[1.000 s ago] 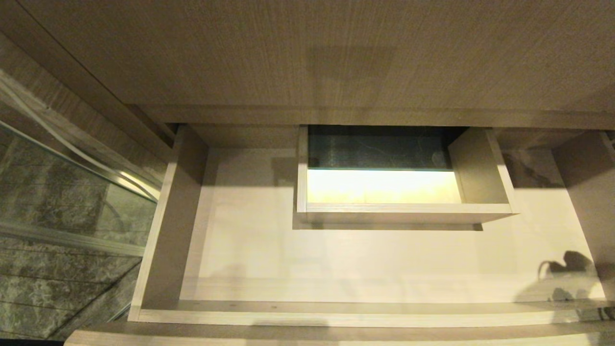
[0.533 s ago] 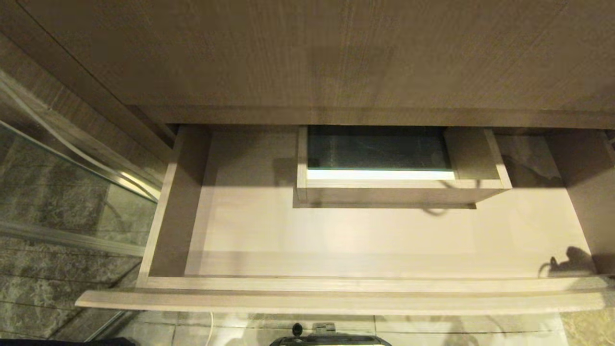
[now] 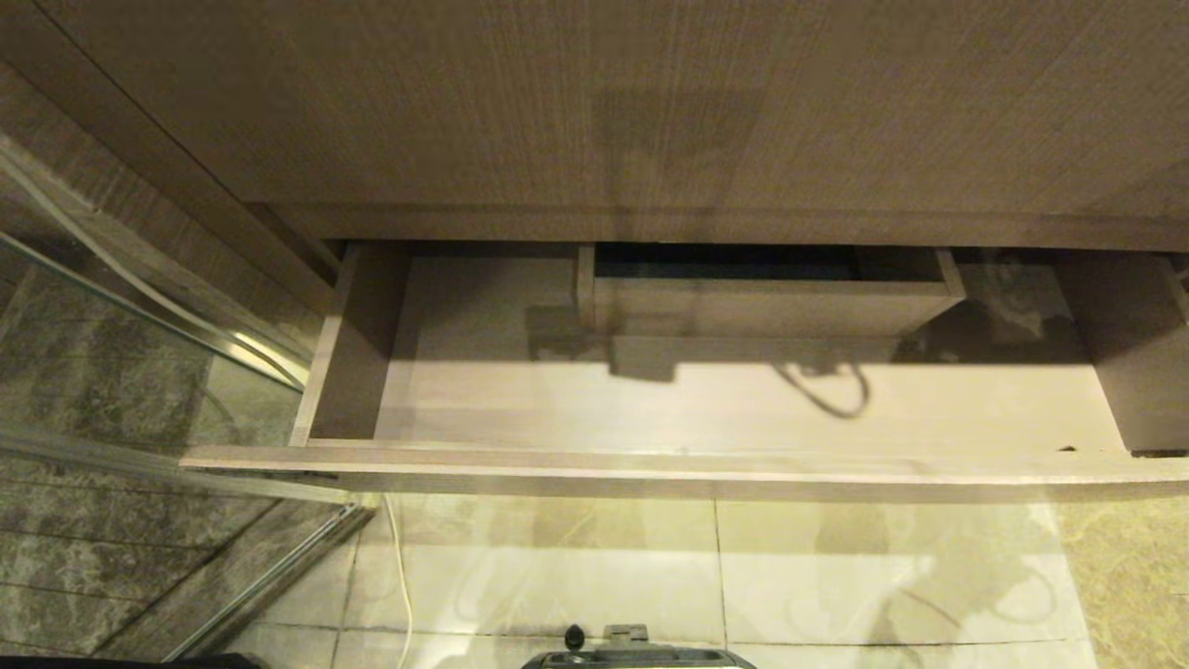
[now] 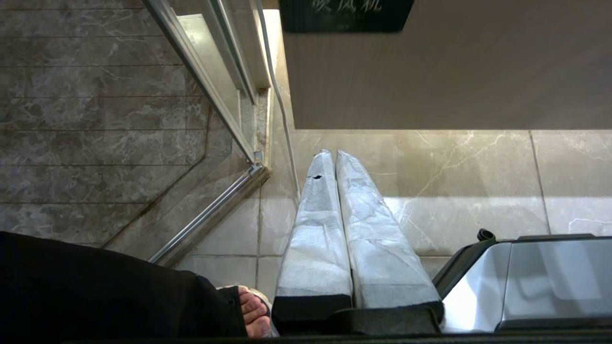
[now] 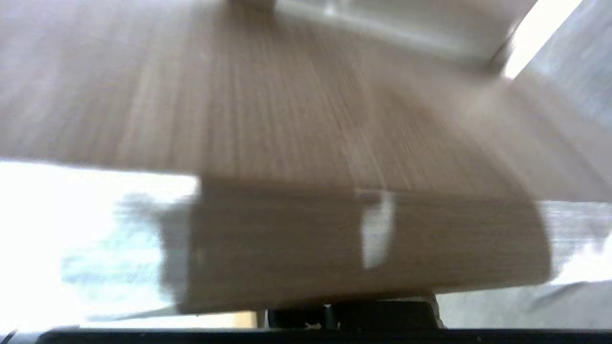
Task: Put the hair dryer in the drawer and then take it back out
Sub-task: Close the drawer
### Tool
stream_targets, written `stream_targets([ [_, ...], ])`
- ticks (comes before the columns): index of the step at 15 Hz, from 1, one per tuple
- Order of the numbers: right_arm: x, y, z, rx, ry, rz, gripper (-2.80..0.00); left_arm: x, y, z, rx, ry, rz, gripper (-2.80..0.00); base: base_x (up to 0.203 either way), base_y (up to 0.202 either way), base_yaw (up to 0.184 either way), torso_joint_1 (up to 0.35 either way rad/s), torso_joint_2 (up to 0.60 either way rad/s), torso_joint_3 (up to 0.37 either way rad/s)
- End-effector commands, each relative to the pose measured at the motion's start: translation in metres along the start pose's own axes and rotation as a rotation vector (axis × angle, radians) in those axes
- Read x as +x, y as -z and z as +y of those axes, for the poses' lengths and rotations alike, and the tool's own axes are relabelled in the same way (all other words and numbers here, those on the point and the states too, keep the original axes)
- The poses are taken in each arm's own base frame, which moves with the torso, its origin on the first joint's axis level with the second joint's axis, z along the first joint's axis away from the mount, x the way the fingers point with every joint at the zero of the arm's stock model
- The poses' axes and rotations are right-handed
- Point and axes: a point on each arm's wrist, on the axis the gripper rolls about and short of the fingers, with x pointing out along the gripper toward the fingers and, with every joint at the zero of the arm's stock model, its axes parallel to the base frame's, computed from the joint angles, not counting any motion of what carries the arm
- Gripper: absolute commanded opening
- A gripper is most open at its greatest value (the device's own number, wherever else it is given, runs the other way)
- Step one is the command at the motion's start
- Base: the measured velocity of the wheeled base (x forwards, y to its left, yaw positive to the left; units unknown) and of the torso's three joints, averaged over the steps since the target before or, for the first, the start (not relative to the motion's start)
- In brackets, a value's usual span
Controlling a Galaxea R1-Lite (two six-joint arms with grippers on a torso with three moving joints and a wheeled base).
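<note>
Hair dryer not in view, drawer [image 3: 650,409] part open and bare inside; left hand [image 4: 334,157] together, parked over floor, right hand together, probably closing drawer; next needs pushing drawer further shut.

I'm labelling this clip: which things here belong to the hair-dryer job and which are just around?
Job:
- wide light-brown wood-grain drawer, partly open, nothing lying in it
- no hair dryer in any view

Just around:
- glass shower panel
- marble floor tiles
- white cable on the floor
- left gripper, parked over the floor, shut
- person's bare foot
</note>
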Motion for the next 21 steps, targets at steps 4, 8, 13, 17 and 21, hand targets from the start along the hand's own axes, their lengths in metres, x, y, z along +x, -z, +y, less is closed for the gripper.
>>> stream_targets([
  [4,-0.001,-0.012,-0.01,-0.153,0.018,-0.23,-2.8,0.0,0.0,0.0,0.0,0.001,0.002,-2.8,0.0,0.0,0.0,0.0,0.0,0.0],
  [8,-0.008,-0.005,-0.007,-0.166,0.017,-0.234,-2.8,0.0,0.0,0.0,0.0,0.001,0.002,-2.8,0.0,0.0,0.0,0.0,0.0,0.0],
  [13,-0.014,-0.017,-0.016,-0.23,0.061,-0.383,-2.8,0.0,0.0,0.0,0.0,0.0,0.002,-2.8,0.0,0.0,0.0,0.0,0.0,0.0],
  [17,-0.023,-0.025,-0.021,-0.312,0.1,-0.513,-2.8,0.0,0.0,0.0,0.0,0.001,0.002,-2.8,0.0,0.0,0.0,0.0,0.0,0.0],
  [21,-0.032,-0.029,-0.023,-0.466,0.23,-0.565,-2.8,0.0,0.0,0.0,0.0,0.0,0.001,-2.8,0.0,0.0,0.0,0.0,0.0,0.0],
])
